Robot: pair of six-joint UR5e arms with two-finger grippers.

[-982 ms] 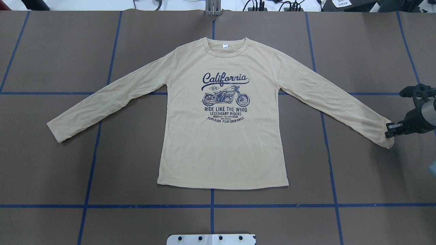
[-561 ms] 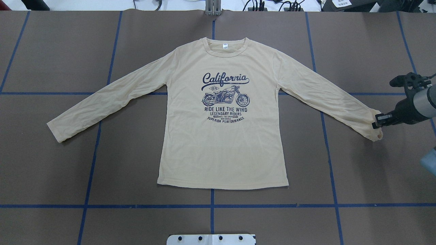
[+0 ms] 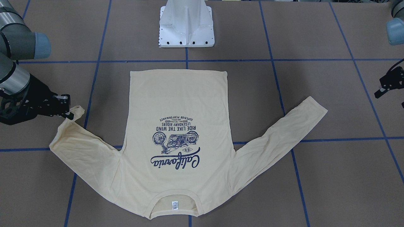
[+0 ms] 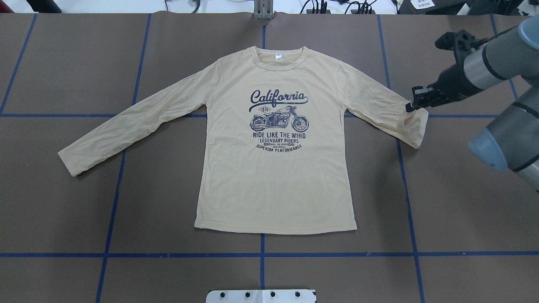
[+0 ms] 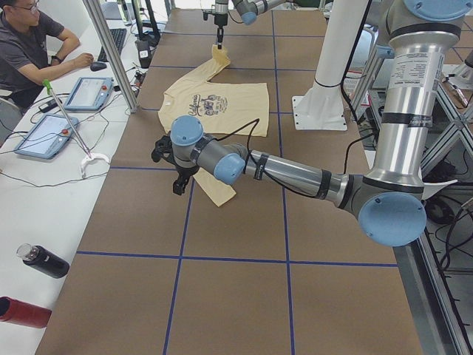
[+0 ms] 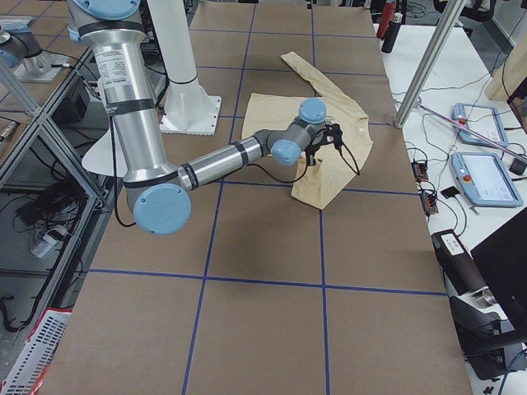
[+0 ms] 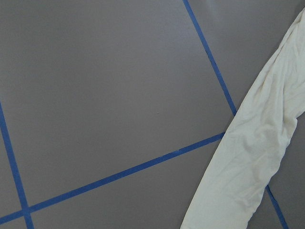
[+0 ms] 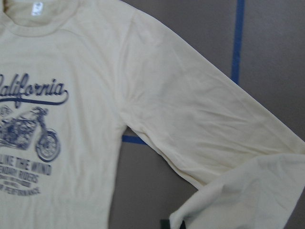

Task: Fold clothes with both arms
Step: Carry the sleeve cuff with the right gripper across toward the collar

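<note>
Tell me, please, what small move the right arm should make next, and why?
Probably carry the cuff inward over the print. The right gripper is shut on it. The sleeve is lifted and only partly doubled back, short of the shirt body, and the other sleeve lies flat.

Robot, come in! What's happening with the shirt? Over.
Right hand shut on cuff, sleeve doubled back. Left hand off shirt, grip unclear. Shirt flat, print up. Nothing blocking.
</note>
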